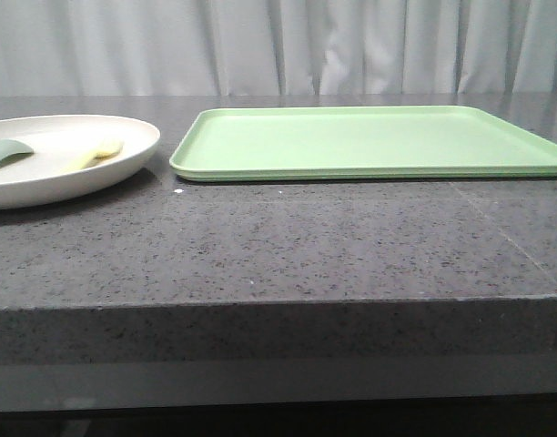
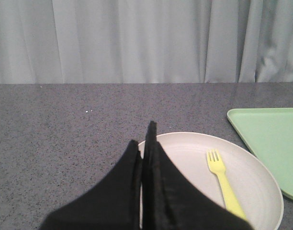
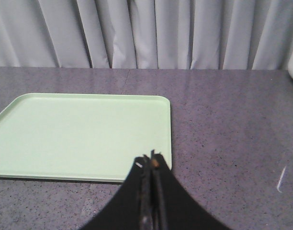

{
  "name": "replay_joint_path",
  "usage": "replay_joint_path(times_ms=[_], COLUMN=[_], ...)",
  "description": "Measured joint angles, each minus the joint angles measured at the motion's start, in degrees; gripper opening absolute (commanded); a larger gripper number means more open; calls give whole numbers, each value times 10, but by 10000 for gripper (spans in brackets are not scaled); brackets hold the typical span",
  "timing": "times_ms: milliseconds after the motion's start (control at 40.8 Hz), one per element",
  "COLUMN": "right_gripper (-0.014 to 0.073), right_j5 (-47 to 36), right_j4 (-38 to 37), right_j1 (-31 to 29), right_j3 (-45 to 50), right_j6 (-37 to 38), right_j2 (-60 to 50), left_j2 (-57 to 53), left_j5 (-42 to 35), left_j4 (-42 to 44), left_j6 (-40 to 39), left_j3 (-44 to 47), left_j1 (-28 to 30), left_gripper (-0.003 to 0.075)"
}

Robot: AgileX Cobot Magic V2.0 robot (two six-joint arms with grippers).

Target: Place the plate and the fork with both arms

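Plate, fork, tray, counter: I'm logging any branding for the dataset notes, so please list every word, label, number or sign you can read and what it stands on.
None: no text, label, number or sign shows in any view.
The plate, fork, green tray and stone counter are all plain.

Looks like a staged test bench to me, dressed as a dining or kitchen counter, not a real home. What I see from my feeds: thick dark-grey speckled stone countertop [image 1: 288, 246] with a squared front edge, and pleated pale-grey curtains [image 1: 288, 45] closing off the whole background in all three views. Tableware gives the kitchen flavour: flat rectangular light-green plastic tray [image 1: 374, 141], large round cream-white matte plate [image 1: 42, 177], slim pale-yellow plastic fork [image 2: 224, 182] lying in the plate. No walls, appliances or cabinets visible, so I can't narrow it further.
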Motion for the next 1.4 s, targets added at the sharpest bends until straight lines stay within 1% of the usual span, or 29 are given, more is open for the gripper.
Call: replay_joint_path(times_ms=[123, 172, 221, 270, 319, 343, 441, 515, 539, 588, 858, 1005, 1127, 1225, 1397], right_gripper=[-85, -38, 27, 110, 218, 274, 447, 535, 550, 568, 568, 567, 565, 565, 565], right_j5=[0, 0, 0, 0, 0, 0, 0, 0, 0, 0, 0, 0, 0, 0, 1], right_j4=[0, 0, 0, 0, 0, 0, 0, 0, 0, 0, 0, 0, 0, 0, 0], right_j1=[0, 0, 0, 0, 0, 0, 0, 0, 0, 0, 0, 0, 0, 0, 0], right_j3=[-1, -1, -1, -1, -1, -1, -1, -1, -1, -1, -1, -1, -1, -1, -1], right_j6=[0, 0, 0, 0, 0, 0, 0, 0, 0, 0, 0, 0, 0, 0, 0], right_j2=[3, 3, 3, 3, 3, 3, 3, 3, 3, 3, 3, 3, 3, 3, 3], left_j2=[19, 20, 20, 20, 20, 20, 20, 20, 21, 22, 24, 36, 83, 133, 233], left_j5=[1, 1, 1, 1, 1, 1, 1, 1, 1, 0, -15, -18, 24, 67, 170], left_j4=[0, 0, 0, 0, 0, 0, 0, 0, 0, 0, 0, 0, 0, 0, 0], left_j6=[0, 0, 0, 0, 0, 0, 0, 0, 0, 0, 0, 0, 0, 0, 0], left_j3=[-4, -4, -5, -5, -5, -5, -5, -5, -5, -5, -5, -18, -56, -100, -191], left_j1=[0, 0, 0, 0, 0, 0, 0, 0, 0, 0, 0, 0, 4, 18, 42], left_gripper=[-16, 1, 48, 122, 225, 312, 560, 671, 690, 699, 637, 631, 631, 631, 631])
